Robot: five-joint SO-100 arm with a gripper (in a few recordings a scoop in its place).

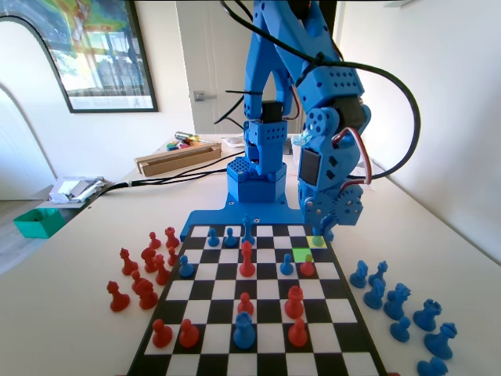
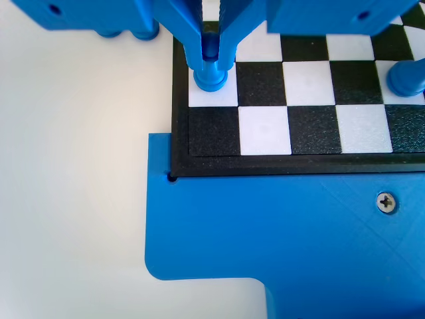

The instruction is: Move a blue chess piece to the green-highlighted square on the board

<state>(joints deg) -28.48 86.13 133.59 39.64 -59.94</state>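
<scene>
Down at the board's [image 1: 270, 270] far right corner in the fixed view, my gripper [image 1: 325, 232] hangs over the pale yellow square [image 1: 317, 241]. The green-highlighted square [image 1: 304, 254] lies one square nearer and to the left, bare, with a red pawn [image 1: 308, 266] just in front of it. In the wrist view my gripper [image 2: 211, 60] is shut on the neck of a small blue chess piece [image 2: 211, 81]. The pawn's base sits at a white square in the board's [image 2: 312, 80] edge column, second row from the blue base plate. I cannot tell whether the base touches the square.
Another blue pawn [image 1: 287, 265] stands left of the red pawn, and a further blue piece [image 2: 406, 76] shows at the wrist view's right edge. Red pieces [image 1: 145, 274] stand off the board's left, blue pieces [image 1: 399, 301] off its right. More pieces stand across the board.
</scene>
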